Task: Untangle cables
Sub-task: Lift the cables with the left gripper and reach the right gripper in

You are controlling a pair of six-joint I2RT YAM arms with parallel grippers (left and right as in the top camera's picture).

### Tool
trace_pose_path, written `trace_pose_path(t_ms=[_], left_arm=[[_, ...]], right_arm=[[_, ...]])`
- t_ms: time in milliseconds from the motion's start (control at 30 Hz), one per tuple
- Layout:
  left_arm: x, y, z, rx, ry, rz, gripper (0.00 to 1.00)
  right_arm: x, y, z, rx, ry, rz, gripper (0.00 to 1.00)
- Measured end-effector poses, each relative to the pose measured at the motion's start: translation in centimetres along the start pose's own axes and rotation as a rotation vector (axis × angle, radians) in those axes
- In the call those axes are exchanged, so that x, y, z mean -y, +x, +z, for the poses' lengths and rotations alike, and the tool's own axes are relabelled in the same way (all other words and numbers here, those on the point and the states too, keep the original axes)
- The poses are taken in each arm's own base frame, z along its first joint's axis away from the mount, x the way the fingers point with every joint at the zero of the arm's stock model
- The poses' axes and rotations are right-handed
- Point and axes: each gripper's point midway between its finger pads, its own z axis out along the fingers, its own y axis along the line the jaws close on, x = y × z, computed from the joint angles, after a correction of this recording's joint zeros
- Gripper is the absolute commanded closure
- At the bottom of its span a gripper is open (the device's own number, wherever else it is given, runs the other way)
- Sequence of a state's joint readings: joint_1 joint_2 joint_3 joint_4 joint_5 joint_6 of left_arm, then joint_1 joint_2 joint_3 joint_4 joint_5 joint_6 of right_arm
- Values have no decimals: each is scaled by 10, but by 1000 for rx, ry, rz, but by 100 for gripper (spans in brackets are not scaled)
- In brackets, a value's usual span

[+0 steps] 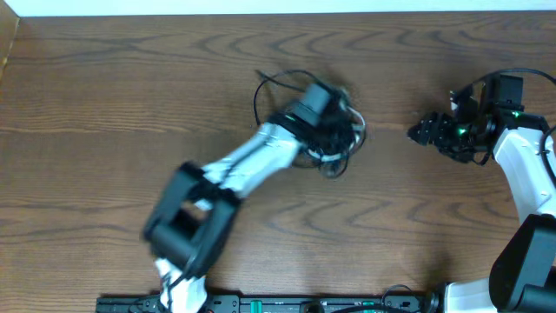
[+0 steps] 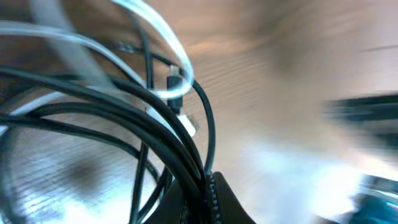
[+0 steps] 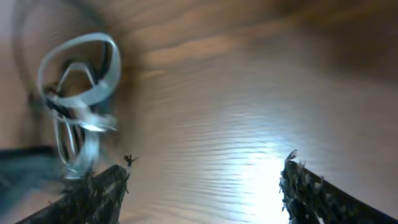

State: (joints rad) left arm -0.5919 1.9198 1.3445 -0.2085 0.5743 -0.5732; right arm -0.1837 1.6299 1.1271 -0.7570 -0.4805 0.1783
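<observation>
The cables (image 1: 258, 94) hang in a tangle above the middle of the wooden table, black loops mixed with a white one. My left gripper (image 1: 340, 130) holds the tangle up off the table. In the left wrist view it (image 2: 199, 199) is shut on a bundle of black cables (image 2: 124, 112), and the white cable (image 2: 168, 37) loops above them. My right gripper (image 1: 417, 132) hovers to the right of the tangle, apart from it. Its fingers (image 3: 99, 193) stand wide open over bare wood, with the white cable loop (image 3: 99, 46) ahead at the left.
The wooden table (image 1: 130, 87) runs to a pale back edge at the top. The left arm (image 1: 200, 209) crosses the lower middle diagonally. The right arm's white body (image 1: 530, 165) fills the right edge. A black rail (image 1: 287, 304) lines the front.
</observation>
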Motion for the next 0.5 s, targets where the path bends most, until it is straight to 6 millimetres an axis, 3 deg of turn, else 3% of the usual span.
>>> trace_pose_path(t_ms=[133,233,367,500], left_arm=[[45,-41,-99,87,260,-22,93],[59,-53,-152,113,382,-49,93],[67,-57,-190,65,528,-113,93],[81,-53,-203,-3,618,-142,93]], right_arm=[[-29,-2,0,5,-140,-90,23],[-53,-4,-1,20,-250,-161,23],[-104,-10,-8,67,-459,-309,28],[-166,-13,-15,124,-639,-448,37]])
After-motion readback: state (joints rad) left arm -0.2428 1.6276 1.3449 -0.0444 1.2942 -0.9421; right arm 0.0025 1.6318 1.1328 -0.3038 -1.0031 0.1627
